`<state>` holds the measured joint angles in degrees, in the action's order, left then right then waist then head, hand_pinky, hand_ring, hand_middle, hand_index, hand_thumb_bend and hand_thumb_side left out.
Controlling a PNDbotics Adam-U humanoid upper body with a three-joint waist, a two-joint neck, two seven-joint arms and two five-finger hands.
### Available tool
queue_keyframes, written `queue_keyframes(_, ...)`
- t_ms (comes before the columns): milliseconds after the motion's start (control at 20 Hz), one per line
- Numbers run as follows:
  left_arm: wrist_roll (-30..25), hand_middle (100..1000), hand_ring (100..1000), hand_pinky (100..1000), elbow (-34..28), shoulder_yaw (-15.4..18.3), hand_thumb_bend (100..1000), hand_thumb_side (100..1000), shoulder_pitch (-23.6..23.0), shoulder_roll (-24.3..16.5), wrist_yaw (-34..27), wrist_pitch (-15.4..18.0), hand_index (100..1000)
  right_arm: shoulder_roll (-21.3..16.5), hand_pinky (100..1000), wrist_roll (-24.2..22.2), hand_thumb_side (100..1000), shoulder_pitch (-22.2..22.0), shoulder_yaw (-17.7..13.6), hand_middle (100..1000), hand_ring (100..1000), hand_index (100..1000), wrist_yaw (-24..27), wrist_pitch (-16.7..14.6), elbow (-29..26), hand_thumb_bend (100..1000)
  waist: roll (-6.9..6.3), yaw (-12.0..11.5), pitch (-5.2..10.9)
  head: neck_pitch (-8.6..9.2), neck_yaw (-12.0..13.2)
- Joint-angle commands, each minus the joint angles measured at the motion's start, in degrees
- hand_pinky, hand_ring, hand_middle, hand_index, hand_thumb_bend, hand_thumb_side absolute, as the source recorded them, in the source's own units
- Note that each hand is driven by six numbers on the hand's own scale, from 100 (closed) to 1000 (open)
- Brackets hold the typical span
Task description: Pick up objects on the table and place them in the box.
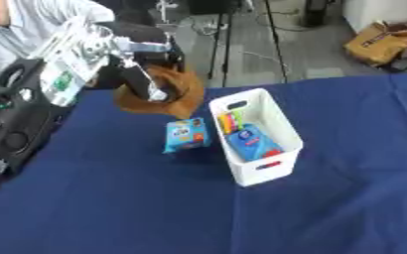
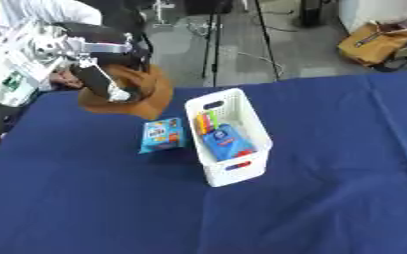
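**Left hand holds a brown thing above the table's far left edge**

The left hand [image 1: 142,79] comes in from the upper left, its dark fingers curled round a brown, soft-looking object [image 1: 168,94] that hangs above the far edge of the table [image 1: 111,208]. The brown object sits over the blue cloth's rim, up and to the left of the white box [image 1: 281,144], and apart from it.

Just below the held object a blue snack packet [image 1: 187,135] lies on the cloth, close beside the box's left wall; whether it touches the wall cannot be told. Inside the box a blue packet [image 1: 250,141] fills the middle, and some bright orange and green pieces [image 1: 231,120] stand at its far end. The near end of the box shows bare white wall with a slot handle.

The cloth in front of the box and to its right is open blue surface all the way to the near edge. Over the table's left edge reaches the black left arm. The right hand shows in neither view.
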<state>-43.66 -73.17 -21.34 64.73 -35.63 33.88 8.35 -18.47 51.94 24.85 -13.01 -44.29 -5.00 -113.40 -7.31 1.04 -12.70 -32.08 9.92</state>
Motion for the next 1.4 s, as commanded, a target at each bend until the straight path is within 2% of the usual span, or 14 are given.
queue_keyframes(50, -0.26, 439, 331, 234, 0.17, 1.16, 100, 153, 2.31, -0.12, 0.07, 0.14, 610, -1.38, 754, 0.03, 579, 0.55, -0.04, 618, 711, 599, 0.14, 0.02, -1.19, 100, 0.22, 0.02, 1.52, -0.2, 0.33)
queue_keyframes(550, -0.43, 430, 323, 229, 2.96, 1.67, 100, 161, 5.89, 3.56, 0.62, 0.62, 606, -1.24, 755, 0.03, 579, 0.51, 0.32, 618, 711, 597, 0.37, -0.24, -1.19, 100, 0.09, 0.61, 1.77, -0.07, 0.65)
queue_keyframes(700, -0.42, 427, 320, 228, 4.4, 1.75, 100, 165, 7.08, 6.05, 1.16, 0.6, 605, -1.11, 755, 0.03, 580, 0.62, 0.51, 618, 711, 597, 0.45, -0.29, -1.19, 100, 0.12, 1.2, 1.75, 0.0, 0.99)
queue_keyframes(1100, 0.59, 420, 312, 217, 9.19, 1.84, 100, 165, 9.06, 10.38, 4.34, 1.59, 602, -0.89, 755, 0.03, 579, 0.87, 0.77, 617, 711, 595, 0.74, -0.53, -1.19, 100, 0.12, 2.04, 1.56, 0.15, 1.61)
queue_keyframes(1400, 3.97, 413, 304, 207, 14.05, 2.54, 100, 165, 10.24, 13.73, 8.52, 2.48, 605, -0.64, 756, 0.03, 577, 1.05, 0.93, 617, 711, 593, 0.94, -0.65, -1.19, 100, 0.14, 2.52, 1.38, 0.37, 2.08)
